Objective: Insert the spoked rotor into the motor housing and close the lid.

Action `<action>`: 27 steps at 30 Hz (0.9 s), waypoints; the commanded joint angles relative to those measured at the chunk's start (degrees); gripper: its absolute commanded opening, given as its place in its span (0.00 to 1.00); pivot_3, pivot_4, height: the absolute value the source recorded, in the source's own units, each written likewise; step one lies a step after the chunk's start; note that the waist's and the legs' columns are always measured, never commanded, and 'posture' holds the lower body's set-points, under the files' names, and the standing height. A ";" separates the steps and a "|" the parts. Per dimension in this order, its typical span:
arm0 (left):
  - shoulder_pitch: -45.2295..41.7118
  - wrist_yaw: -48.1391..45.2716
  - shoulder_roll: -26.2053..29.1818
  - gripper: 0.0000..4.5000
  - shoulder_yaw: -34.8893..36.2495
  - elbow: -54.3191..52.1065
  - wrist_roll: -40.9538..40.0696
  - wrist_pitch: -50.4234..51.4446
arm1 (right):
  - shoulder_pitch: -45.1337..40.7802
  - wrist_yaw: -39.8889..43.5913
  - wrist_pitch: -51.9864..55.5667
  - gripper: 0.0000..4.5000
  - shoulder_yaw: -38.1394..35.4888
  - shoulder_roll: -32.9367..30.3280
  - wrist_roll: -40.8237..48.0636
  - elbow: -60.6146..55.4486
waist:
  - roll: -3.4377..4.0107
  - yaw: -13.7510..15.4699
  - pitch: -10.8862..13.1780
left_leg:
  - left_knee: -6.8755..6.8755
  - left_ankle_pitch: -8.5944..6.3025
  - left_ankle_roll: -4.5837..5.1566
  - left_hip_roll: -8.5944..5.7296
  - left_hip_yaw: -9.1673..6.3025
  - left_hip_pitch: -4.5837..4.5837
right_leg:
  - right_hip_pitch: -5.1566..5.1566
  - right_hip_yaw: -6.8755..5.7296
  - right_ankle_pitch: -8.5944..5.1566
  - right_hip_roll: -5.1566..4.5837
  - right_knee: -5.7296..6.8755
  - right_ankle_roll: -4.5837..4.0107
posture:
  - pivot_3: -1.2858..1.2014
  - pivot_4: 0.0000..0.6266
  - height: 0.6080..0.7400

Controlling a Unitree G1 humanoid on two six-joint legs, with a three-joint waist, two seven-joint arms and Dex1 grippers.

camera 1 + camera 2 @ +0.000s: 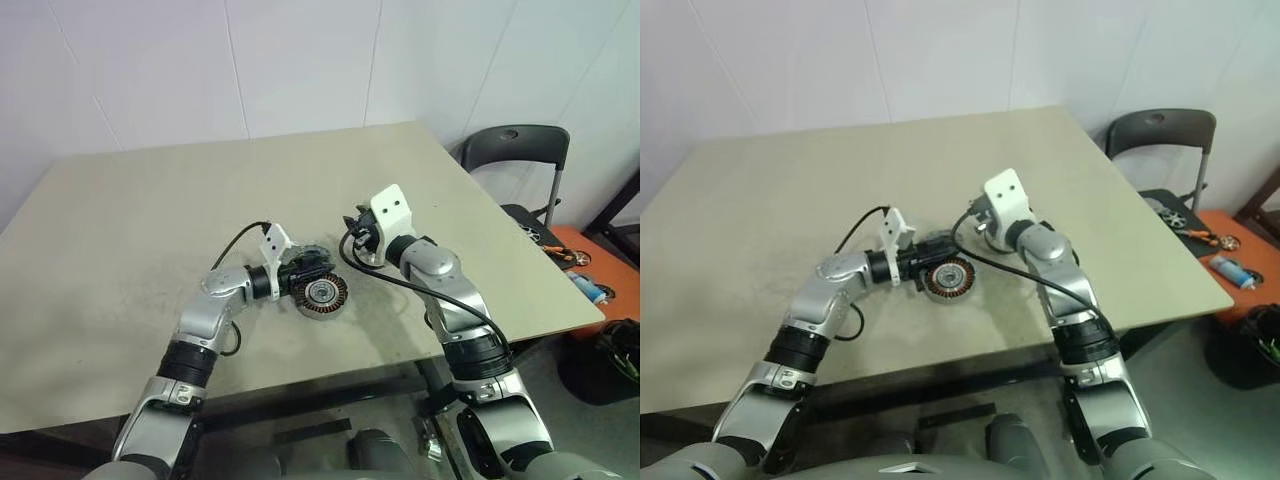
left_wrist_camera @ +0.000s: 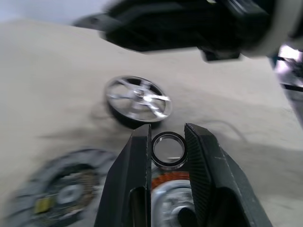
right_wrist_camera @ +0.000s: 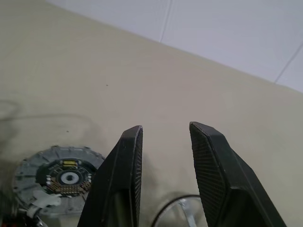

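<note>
Jaws — small ring (image 2: 168,150) — over table (image 1: 150,200)

housing (image 1: 321,294) on table (image 1: 150,220) | left hand (image 2: 166,142) over it, pinching ring (image 2: 168,150)

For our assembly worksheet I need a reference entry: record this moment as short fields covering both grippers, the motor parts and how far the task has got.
left gripper: shut on a small ring, close by the motor housing
right gripper: open, nothing between its fingers
motor housing: on the table, copper windings exposed, no rotor inside
spoked rotor: lying on the table, apart from the housing
lid: off, lying on the table
progress: rotor not yet inserted, lid not yet closed
</note>
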 commanded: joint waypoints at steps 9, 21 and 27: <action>-2.07 -2.80 1.72 0.16 -0.44 -0.03 0.63 -0.27 | 0.21 -1.86 -0.91 0.37 -0.77 0.36 0.12 -2.90 | 0.00 0.03 0.00 | 0.00 0.00 0.00 0.00 0.00 0.00 | 0.01 0.00 0.01 0.00 0.00 -0.01 | 0.52 0.00 1.00; 0.98 -5.11 4.66 0.16 -1.67 -1.64 0.23 4.41 | -0.13 -1.59 -0.93 0.37 -0.31 0.34 0.13 -2.37 | 0.00 0.11 0.00 | 0.03 0.00 0.00 0.00 -0.01 0.00 | 0.03 0.00 0.00 -0.01 0.01 -0.01 | 0.52 0.00 1.00; -0.44 -3.59 2.21 0.16 -1.63 2.25 0.74 2.92 | 0.24 -1.41 -1.04 0.37 -0.13 0.10 -0.06 -2.51 | 0.00 0.08 0.00 | 0.04 0.00 0.00 0.00 -0.01 0.01 | 0.03 0.00 0.03 0.00 0.03 -0.05 | 0.52 0.00 1.00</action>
